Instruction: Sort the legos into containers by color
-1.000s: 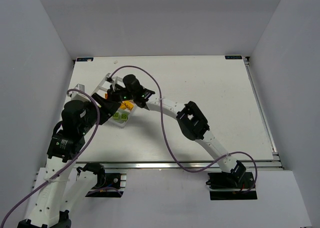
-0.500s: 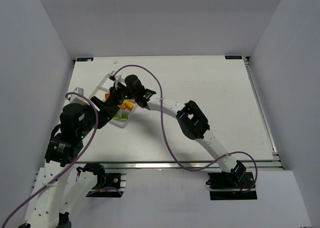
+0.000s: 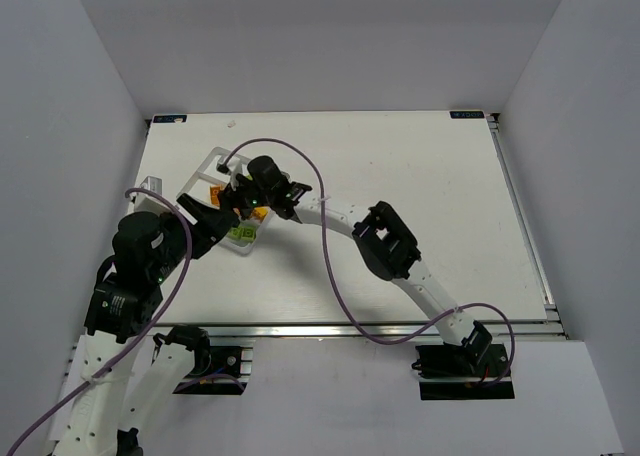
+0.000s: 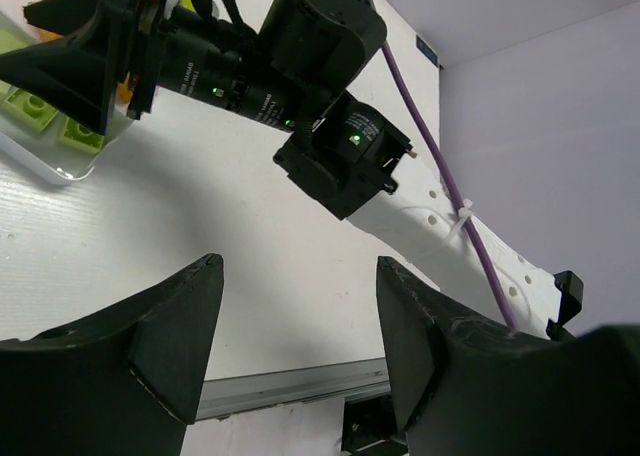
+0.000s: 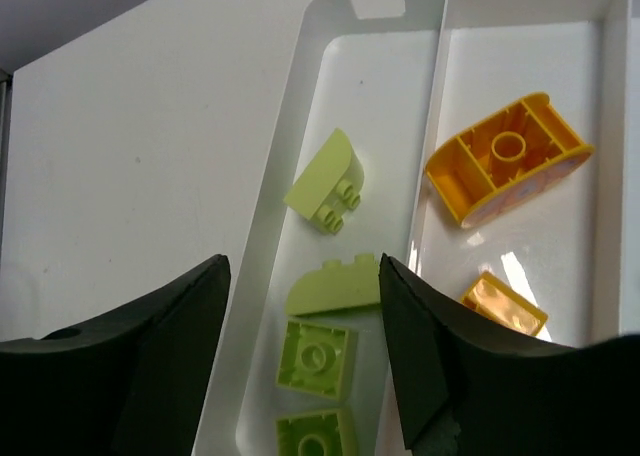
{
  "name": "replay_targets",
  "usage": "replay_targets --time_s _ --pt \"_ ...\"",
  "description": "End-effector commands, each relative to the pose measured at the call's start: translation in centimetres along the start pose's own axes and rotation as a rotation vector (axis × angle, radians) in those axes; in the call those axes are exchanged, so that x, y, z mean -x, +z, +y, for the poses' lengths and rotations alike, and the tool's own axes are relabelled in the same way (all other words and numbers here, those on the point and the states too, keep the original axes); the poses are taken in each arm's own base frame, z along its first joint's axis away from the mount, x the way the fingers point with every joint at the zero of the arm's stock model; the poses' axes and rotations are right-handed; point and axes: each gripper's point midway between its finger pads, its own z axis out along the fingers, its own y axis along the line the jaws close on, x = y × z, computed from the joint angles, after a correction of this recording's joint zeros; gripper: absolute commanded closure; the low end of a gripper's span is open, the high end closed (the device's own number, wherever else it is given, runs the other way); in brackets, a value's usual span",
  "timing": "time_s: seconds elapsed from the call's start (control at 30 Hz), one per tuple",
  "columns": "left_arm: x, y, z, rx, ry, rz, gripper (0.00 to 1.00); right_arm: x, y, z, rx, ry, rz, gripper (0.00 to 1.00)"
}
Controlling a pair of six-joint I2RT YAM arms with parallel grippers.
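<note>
Four lime legos [image 5: 316, 356]: lying in the tray [image 5: 283, 156], compartment at left in the right wrist view, beside the divider.
Two orange legos [image 5: 505, 156]: in the neighbouring compartment, larger one turned upside down.
Right gripper [image 5: 300, 266]: fingers spread, nothing between them, hovering over the lime side.
Left gripper [image 4: 297, 266]: fingers spread, empty, above bare table [image 4: 200, 206], near a tray corner.

Legos [image 5: 325, 191] lie inside the tray [image 5: 262, 266], on both sides of its divider [image 5: 428, 126].
</note>
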Motion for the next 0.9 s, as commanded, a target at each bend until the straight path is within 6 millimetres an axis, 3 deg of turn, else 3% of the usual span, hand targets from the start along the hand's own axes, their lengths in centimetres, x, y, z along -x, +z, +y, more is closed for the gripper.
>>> replay_targets --time_s 0.0,0.03,0.07,0.1,0.13,0.2,0.23,0.37,0.4,0.43,0.47,0.5,0.53,0.57,0.7,0.87 --pt "0.5 -0.5 -1.1 -0.056 0.004 -0.022 0.28 9.2 -5.4 0.4 -0.031 -0.103 -0.098 0.32" --pt "0.4 -0.4 -1.1 -0.061 0.007 -0.019 0.28 11.4 -7.5 -0.2 -0.055 -0.103 -0.117 0.28" --pt "0.5 -0.5 -1.3 -0.069 0.013 -0.024 0.27 10.4 -8.6 -0.5 -0.070 -0.061 -0.052 0.23" --pt "0.6 -0.4 -1.4 -0.076 0.022 -0.028 0.25 11.3 -11.0 -2.7 -0.110 -0.041 -0.049 0.18" --pt "0.6 -0.4 -1.5 -0.083 0.027 -0.031 0.24 13.2 -13.4 -2.1 -0.102 -0.045 -0.060 0.11" --pt "0.8 -0.2 -1.7 -0.097 0.037 -0.039 0.16 12.4 -16.5 -2.4 -0.122 0.000 0.013 0.11" --pt "0.8 -0.1 -1.7 -0.101 0.041 -0.043 0.12 13.4 -19.9 -3.7 -0.170 0.008 0.007 0.11" --pt "0.9 0.4 -2.2 -0.140 0.060 -0.050 0.02 11.4 -27.4 -6.4 -0.455 -0.027 0.169 0.11" --pt "0.8 0.8 -2.3 -0.153 0.063 -0.050 0.02 11.2 -29.3 -6.0 -0.499 -0.054 0.210 0.11" --pt "0.8 1.0 -2.3 -0.158 0.066 -0.051 0.02 10.8 -31.0 -6.7 -0.585 -0.067 0.240 0.11" --pt "0.7 1.3 -2.3 -0.161 0.069 -0.047 0.02 9.1 -32.0 -7.2 -0.622 -0.053 0.287 0.11" --pt "0.7 1.9 -2.4 -0.172 0.077 -0.042 0.02 9.8 -33.6 -6.4 -0.648 -0.089 0.279 0.11" --pt "0.7 2.2 -2.6 -0.180 0.087 -0.039 0.02 9.7 -34.6 -6.4 -0.677 -0.102 0.279 0.11" --pt "0.7 2.6 -2.8 -0.189 0.099 -0.032 0.02 7.6 -35.2 -6.7 -0.682 -0.087 0.316 0.11" --pt "1.1 4.2 -4.0 -0.224 0.164 -0.005 0.02 7.6 -37.9 -5.1 -0.708 -0.076 0.271 0.11" --pt "1.9 5.7 -4.9 -0.252 0.202 -0.013 0.02 7.1 -38.7 -4.6 -0.724 -0.033 0.224 0.11"
